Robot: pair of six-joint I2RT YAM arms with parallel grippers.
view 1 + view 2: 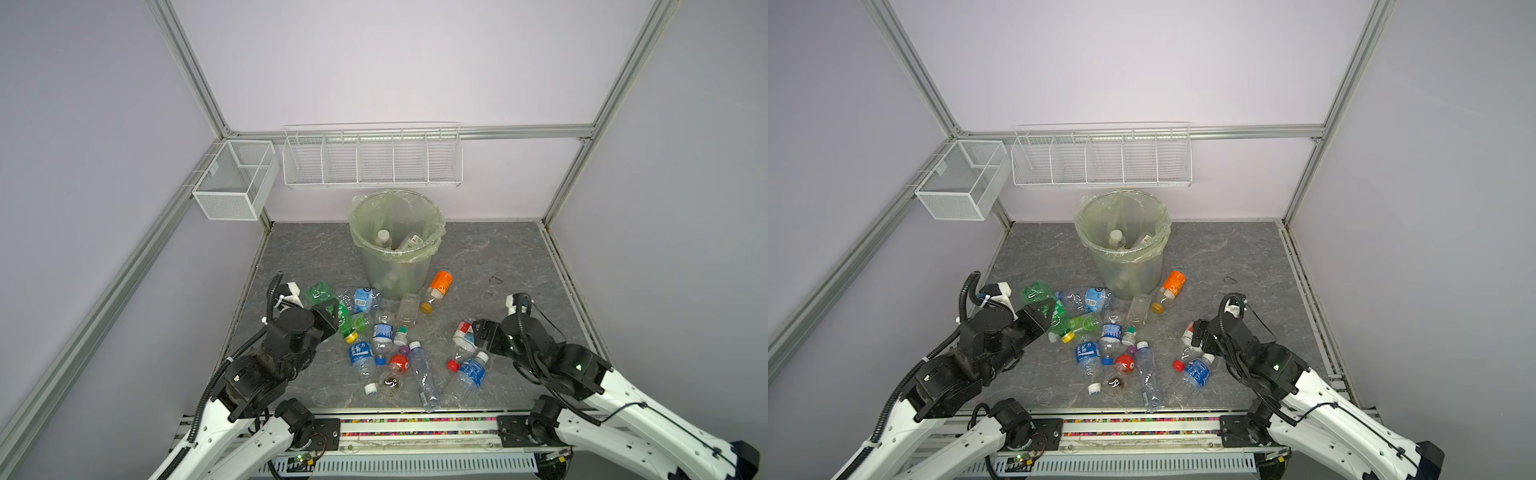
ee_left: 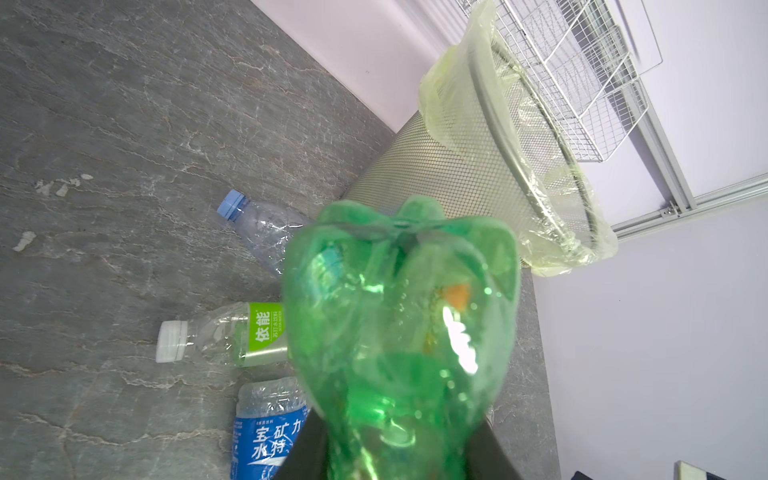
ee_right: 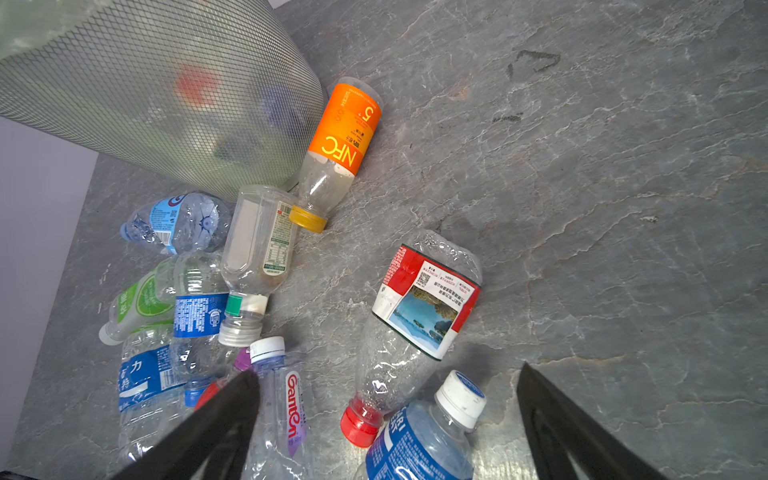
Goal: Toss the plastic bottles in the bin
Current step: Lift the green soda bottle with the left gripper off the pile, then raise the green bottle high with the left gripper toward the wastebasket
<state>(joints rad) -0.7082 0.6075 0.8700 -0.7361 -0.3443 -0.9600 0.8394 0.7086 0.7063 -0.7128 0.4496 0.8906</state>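
Observation:
My left gripper (image 1: 328, 311) (image 1: 1045, 311) (image 2: 397, 457) is shut on a crushed green bottle (image 1: 319, 291) (image 2: 399, 324) whose base sticks out past the black fingers. The bin (image 1: 395, 274) (image 1: 1129, 270) (image 2: 478, 166) stands behind it, lined with a pale green bag, with a bottle or two (image 1: 383, 237) inside. Several more plastic bottles (image 1: 382, 336) lie scattered on the grey floor in front, among them an orange-labelled one (image 1: 439, 286) (image 3: 345, 133). My right gripper (image 1: 478, 332) (image 1: 1198, 332) (image 3: 386, 370) hangs open just over a red-labelled bottle (image 3: 428, 299) and a blue-labelled one (image 3: 424, 449), holding nothing.
A white wire mesh box (image 1: 232, 183) hangs on the left frame rail. A long white wire rack (image 1: 372, 160) hangs on the back wall just above the bin. Aluminium frame posts border the floor, and a rail (image 1: 415, 428) runs along its front edge.

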